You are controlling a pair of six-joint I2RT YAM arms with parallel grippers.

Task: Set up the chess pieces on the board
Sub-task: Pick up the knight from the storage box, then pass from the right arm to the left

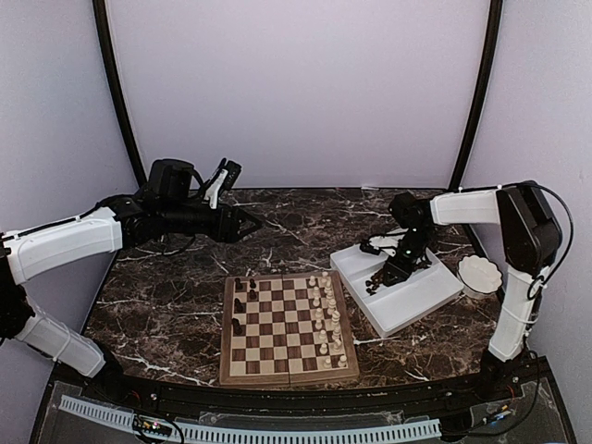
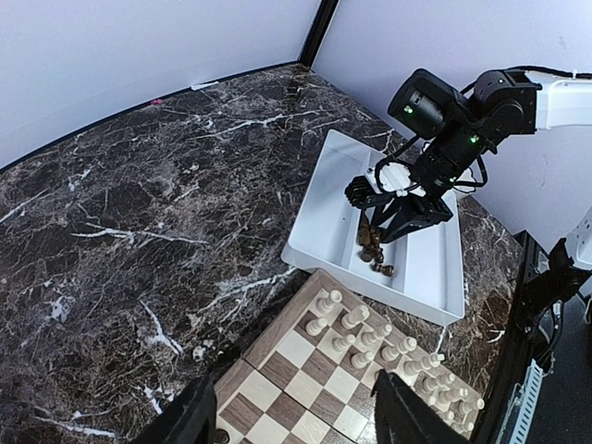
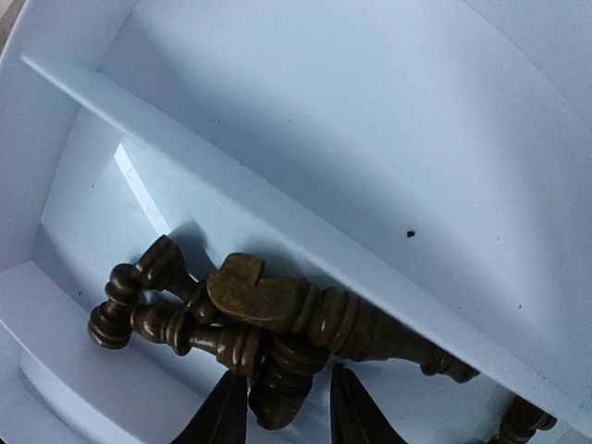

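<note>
The board [image 1: 289,365] lies at the table's front middle, with a few dark chess pieces [image 1: 239,305] along its left side and cream pieces [image 1: 324,314] on its right. My left gripper [image 1: 255,222] hovers open and empty over the marble behind the board; its wrist view looks down at the board [image 2: 277,370]. My right gripper [image 1: 379,276] is down in the white divided tray [image 1: 425,301]. Its fingers [image 3: 222,416] stand open astride one dark piece [image 3: 289,388] in a heap of lying dark chess pieces [image 3: 277,301], with a gap on the right side.
A tray divider wall [image 3: 277,231] runs just behind the heap. A small white bowl [image 1: 479,275] sits right of the tray. Dark marble table [image 1: 166,296] surrounds the board, and purple walls close in at the back and sides.
</note>
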